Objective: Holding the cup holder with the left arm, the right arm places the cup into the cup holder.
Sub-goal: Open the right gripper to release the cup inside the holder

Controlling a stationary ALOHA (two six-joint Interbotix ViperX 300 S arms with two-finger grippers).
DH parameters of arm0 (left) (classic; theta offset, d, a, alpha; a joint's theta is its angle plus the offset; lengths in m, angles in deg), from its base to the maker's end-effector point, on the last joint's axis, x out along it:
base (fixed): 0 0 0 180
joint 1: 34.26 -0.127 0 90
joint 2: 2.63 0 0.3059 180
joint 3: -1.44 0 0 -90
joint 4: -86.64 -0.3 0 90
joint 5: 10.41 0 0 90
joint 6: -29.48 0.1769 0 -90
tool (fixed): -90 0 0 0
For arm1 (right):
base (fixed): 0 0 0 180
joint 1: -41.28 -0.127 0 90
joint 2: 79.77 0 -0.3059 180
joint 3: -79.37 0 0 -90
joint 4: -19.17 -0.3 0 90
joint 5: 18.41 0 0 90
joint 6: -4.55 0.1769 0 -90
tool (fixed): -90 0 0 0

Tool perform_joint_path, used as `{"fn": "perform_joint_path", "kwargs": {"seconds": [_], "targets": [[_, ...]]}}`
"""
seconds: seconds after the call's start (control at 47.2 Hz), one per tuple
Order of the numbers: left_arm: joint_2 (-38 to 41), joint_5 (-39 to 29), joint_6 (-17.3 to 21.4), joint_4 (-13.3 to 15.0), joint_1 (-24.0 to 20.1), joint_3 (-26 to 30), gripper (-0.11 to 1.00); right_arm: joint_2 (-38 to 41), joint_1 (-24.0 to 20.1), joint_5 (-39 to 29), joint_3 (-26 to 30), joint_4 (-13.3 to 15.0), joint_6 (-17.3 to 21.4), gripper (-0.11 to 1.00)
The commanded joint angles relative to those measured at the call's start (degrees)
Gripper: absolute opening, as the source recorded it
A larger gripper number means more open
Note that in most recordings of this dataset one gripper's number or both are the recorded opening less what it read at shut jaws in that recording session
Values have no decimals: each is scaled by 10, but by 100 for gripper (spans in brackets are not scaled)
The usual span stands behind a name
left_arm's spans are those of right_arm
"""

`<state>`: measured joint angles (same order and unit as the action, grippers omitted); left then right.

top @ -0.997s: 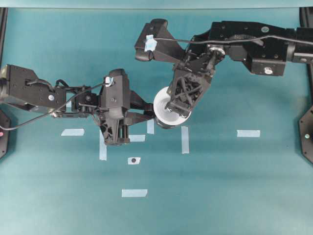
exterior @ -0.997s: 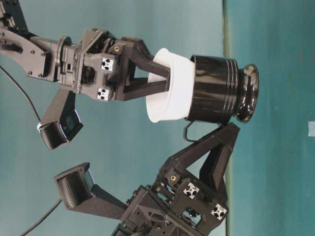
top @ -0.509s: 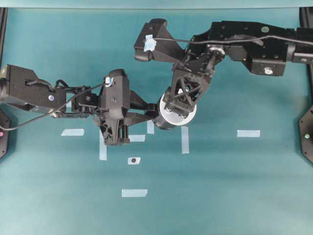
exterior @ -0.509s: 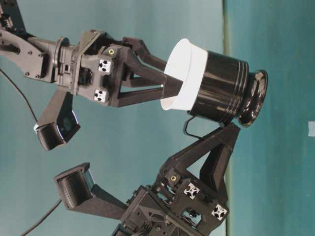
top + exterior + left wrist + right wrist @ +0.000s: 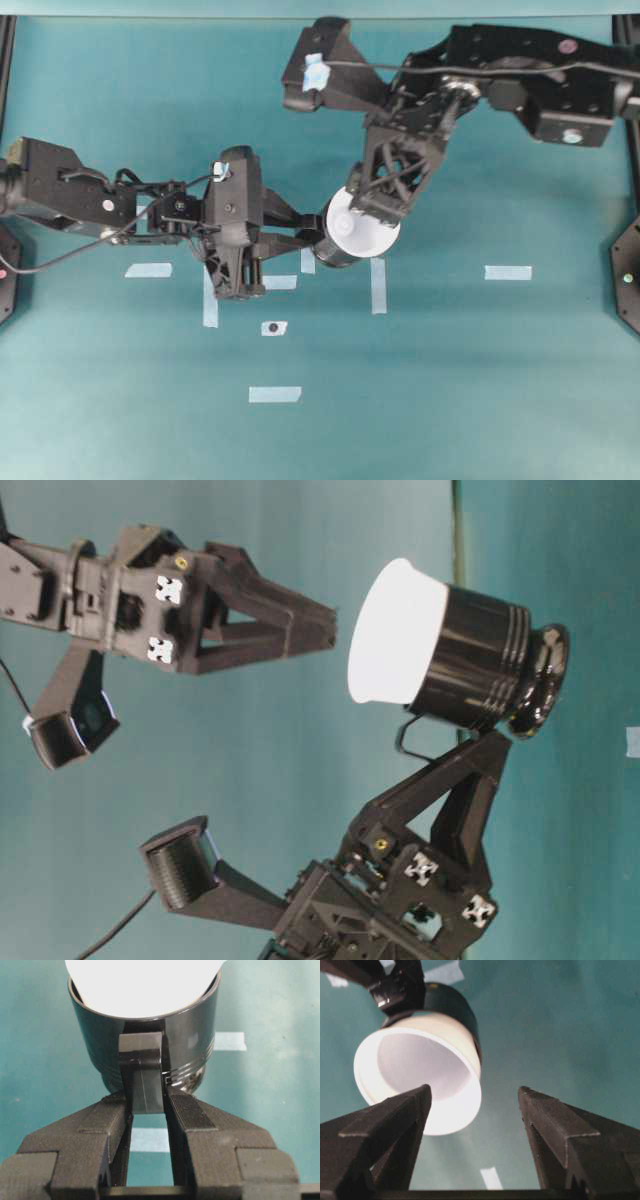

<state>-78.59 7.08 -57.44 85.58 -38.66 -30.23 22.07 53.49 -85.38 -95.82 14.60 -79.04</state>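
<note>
1. The left arm (image 5: 60, 190) reaches in from the left edge of the overhead view over the teal table (image 5: 480, 380), a thin cable trailing from it.
2. The left gripper (image 5: 147, 1110) is clamped on the small side handle of the cup holder (image 5: 190, 1045) (the wrist view shows both pads pressed against the handle), holding it tilted above the table.
3. The cup (image 5: 395, 630) sits inside the cup holder, its white rim standing out of the black mouth.
4. The right gripper (image 5: 475, 1105) hangs just above the cup with its jaws spread apart, touching nothing.
5. The right arm (image 5: 520, 80) extends to the right edge.
</note>
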Motion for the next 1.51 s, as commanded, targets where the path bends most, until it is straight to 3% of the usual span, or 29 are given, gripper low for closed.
{"fn": "perform_joint_path", "kwargs": {"seconds": [0.0, 0.594, 1.209, 1.484], "targets": [[-3, 10, -1, -2, 3, 7, 24, -52, 0, -3, 8, 1, 7, 78], [28, 25, -2, -2, 10, 7, 24, -49, 1, 36, -59, 0, 8, 77], [70, 33, -3, -2, 10, 23, 24, -49, -2, 54, -84, 0, 27, 78], [76, 31, -33, -2, 10, 11, 24, -52, -3, 64, -86, -1, 29, 78]]}}
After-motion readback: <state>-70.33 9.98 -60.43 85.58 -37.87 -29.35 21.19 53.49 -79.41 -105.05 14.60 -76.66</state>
